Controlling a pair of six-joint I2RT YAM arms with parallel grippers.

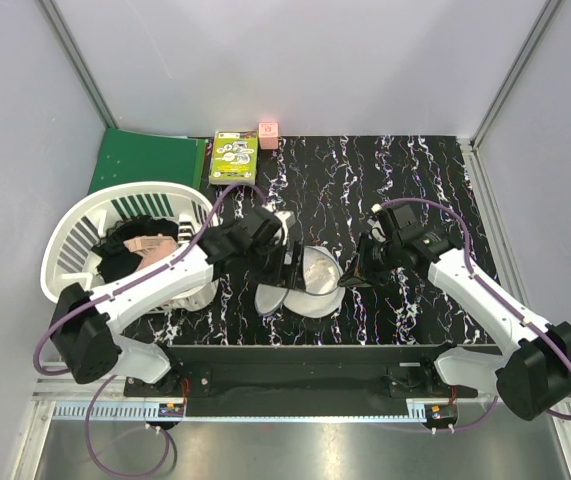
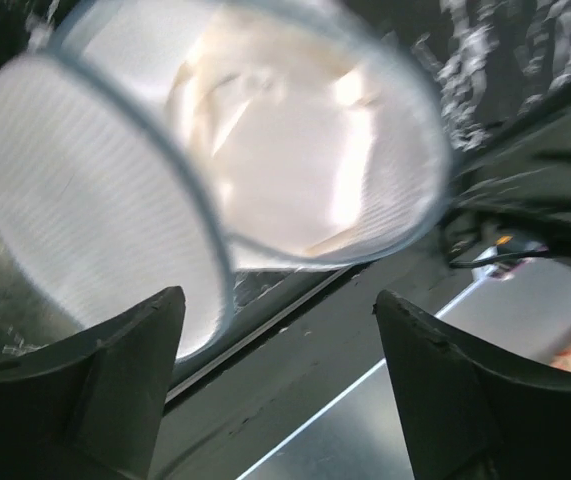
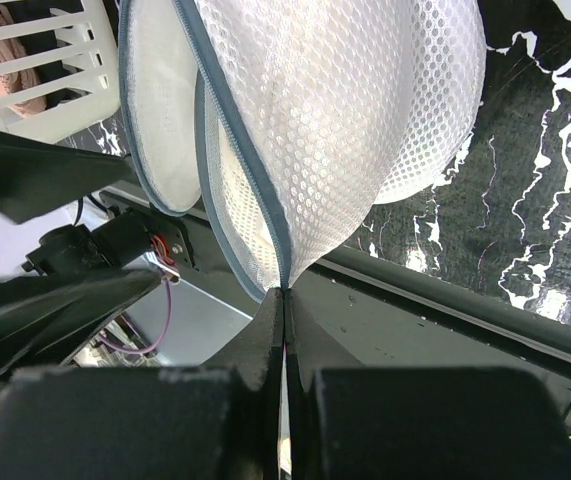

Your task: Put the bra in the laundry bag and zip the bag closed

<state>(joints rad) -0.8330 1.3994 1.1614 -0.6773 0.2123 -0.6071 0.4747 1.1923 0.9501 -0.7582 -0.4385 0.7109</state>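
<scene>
The white mesh laundry bag (image 1: 312, 272) lies between my two grippers, its two halves spread apart along the grey zipper rim. My right gripper (image 1: 349, 275) is shut on the bag's zipper edge (image 3: 283, 262) and holds that side up; the mesh (image 3: 345, 110) hangs above the fingers. My left gripper (image 1: 289, 262) is open and empty just over the bag's left side; in the left wrist view the bag's pale inside (image 2: 295, 150) shows beyond the open gripper (image 2: 275, 293), with the beige bra in it. Black fabric (image 1: 117, 256) lies in the basket.
The white slatted basket (image 1: 75, 225) stands at the left with a pale pink garment (image 1: 150, 243) in it. A green folder (image 1: 145, 160), a green box (image 1: 235, 157) and a small pink block (image 1: 268, 133) sit at the back. The dark front rail (image 1: 295, 360) runs below the bag.
</scene>
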